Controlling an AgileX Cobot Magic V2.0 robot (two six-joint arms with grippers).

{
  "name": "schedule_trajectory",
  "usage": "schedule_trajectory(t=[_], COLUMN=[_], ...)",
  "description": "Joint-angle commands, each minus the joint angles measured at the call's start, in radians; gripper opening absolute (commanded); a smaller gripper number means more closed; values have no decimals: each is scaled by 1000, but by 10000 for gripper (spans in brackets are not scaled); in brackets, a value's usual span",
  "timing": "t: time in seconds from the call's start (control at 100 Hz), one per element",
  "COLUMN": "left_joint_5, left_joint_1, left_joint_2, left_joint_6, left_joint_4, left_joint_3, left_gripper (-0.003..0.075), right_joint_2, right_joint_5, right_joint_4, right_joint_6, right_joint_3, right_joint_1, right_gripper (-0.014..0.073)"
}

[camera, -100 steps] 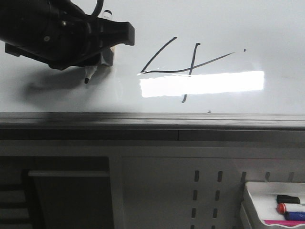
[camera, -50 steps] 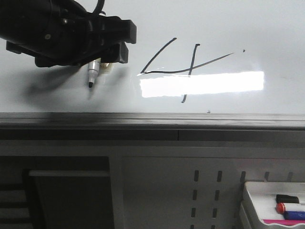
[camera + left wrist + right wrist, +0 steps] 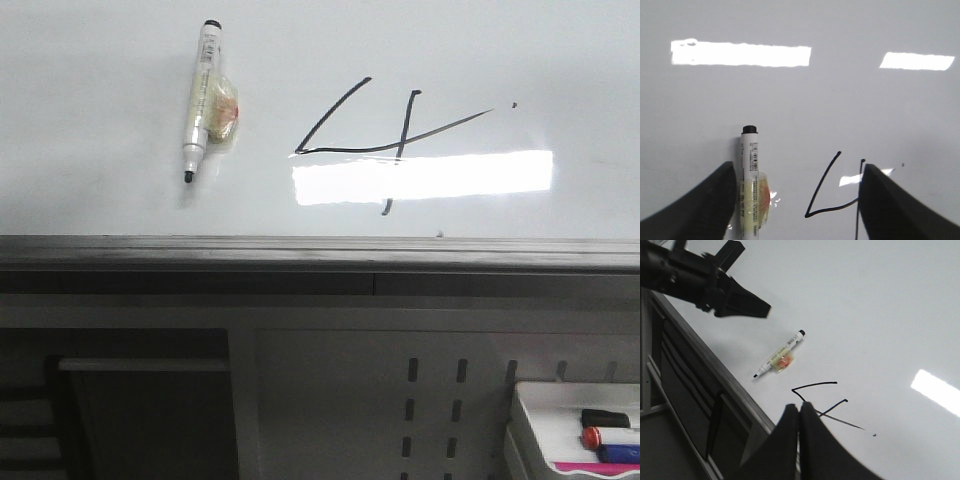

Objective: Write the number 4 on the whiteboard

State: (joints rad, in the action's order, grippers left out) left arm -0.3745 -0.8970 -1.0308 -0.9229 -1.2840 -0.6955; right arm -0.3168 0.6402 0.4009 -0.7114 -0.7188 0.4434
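The number 4 (image 3: 345,151) is drawn in thin black line on the whiteboard (image 3: 90,70). A white marker (image 3: 203,100) with a black tip and yellowish tape round its middle lies free on the board, left of the 4. In the left wrist view my left gripper (image 3: 796,167) hangs open above the board; the marker (image 3: 750,175) lies just inside its left finger, and the 4 (image 3: 823,185) lies by the right finger. My right gripper (image 3: 799,407) is shut and empty, near the 4 (image 3: 815,385). Neither gripper shows in the front view.
The board's grey metal edge (image 3: 320,250) runs across the front. Below it are a grey perforated panel (image 3: 430,400), a dark open shelf (image 3: 140,410) and a white tray (image 3: 530,400) with spare markers. The left arm (image 3: 700,280) hangs over the board in the right wrist view.
My left gripper has let go of the marker and gone up out of the front view. The marker now lies free on the board. The 4 is unchanged.
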Motion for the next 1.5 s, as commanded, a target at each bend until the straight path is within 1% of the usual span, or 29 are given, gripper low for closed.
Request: schedule_trajectory(t=[0.0,0.02,0.06,0.09,0.11,0.16,0.19,0.28,0.4,0.49,1.1,1.17,1.28,1.4,1.44,1.49], left_joint_5=[-24,-16,2,19,25,58,74,138,224,271,281,227,97,-10,-30,-65], left_joint_1=[-24,-26,-29,-30,-31,-33,-33,-33,-33,-35,-35,-35,-35,-15,2,32], left_joint_2=[117,150,188,225,239,295,320,387,441,451,449,468,522,584,599,620], left_joint_6=[-6,-6,-6,-6,-6,-6,-6,-3,-3,-3,-3,-3,-3,1,14,83], left_joint_4=[12,12,12,12,12,12,12,11,-41,-43,-35,26,169,481,547,606], left_joint_3=[31,49,81,113,132,178,210,275,315,327,335,359,417,525,556,600], left_gripper=[323,279,219,155,129,23,-23,-20,-20,-20,-20,-20,-20,-20,-20,-20], right_joint_2=[63,83,125,155,177,231,261,347,327,327,327,327,327,327,327,327], right_joint_5=[-32,-28,-21,-20,-20,-23,-23,-23,36,42,43,43,43,43,43,43], right_joint_4=[-93,-117,-155,-192,-205,-241,-250,-255,-251,-251,-251,-251,-251,-251,-251,-251], right_joint_6=[84,104,137,171,182,221,236,250,250,250,250,250,250,250,250,250], right_joint_3=[22,36,60,86,101,133,150,191,198,209,211,211,211,211,211,211], right_joint_1=[-5,-5,-5,-5,-5,-5,-5,-5,-5,-5,-5,-5,-5,-5,-5,-5], right_gripper=[-39,-39,-39,-39,-39,-39,-39,-39,-39,-39,-39,-39,-39,-39,-39,-39])
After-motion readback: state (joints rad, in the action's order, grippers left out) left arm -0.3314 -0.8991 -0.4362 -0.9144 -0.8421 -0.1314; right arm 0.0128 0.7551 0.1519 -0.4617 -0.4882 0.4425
